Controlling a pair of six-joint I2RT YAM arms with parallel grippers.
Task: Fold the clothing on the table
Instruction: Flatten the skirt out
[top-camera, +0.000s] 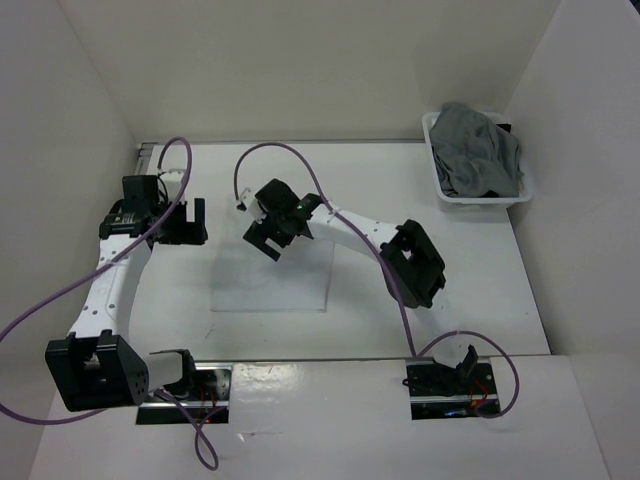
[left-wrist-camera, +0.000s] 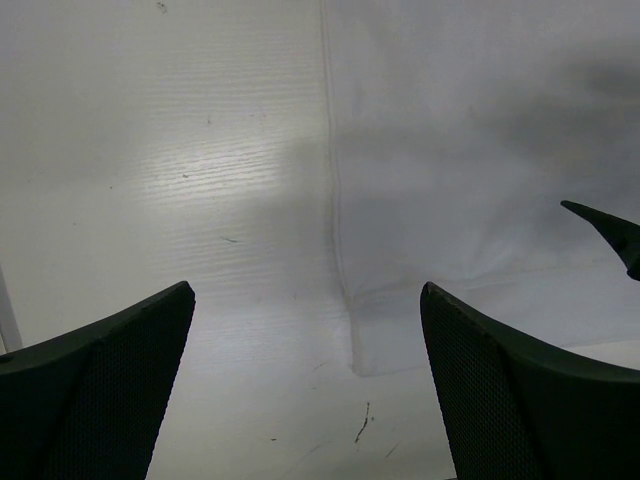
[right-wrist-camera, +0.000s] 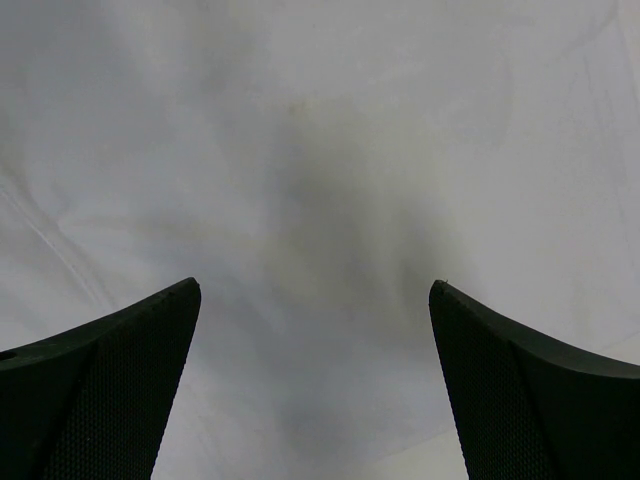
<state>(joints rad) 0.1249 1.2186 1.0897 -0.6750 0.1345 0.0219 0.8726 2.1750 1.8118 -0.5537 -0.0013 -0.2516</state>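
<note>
The white surface (top-camera: 443, 235) fills the middle of the overhead frame. A flat white garment (top-camera: 272, 285) lies on it as a rectangle, slightly left of the frame's centre. In the upper right corner sits a white basket (top-camera: 480, 201) heaped with grey clothing (top-camera: 478, 150). The left arm (top-camera: 115, 280) runs up the left side of the frame. The right arm (top-camera: 355, 230) reaches from the lower right toward the centre. The left fingers (left-wrist-camera: 100, 400) stand wide apart and hold nothing. They hang over the garment's left edge, with bare surface below one and cloth below the other. The right fingers (right-wrist-camera: 100, 400) are spread wide and empty too, over the upper part of the cloth.
</note>
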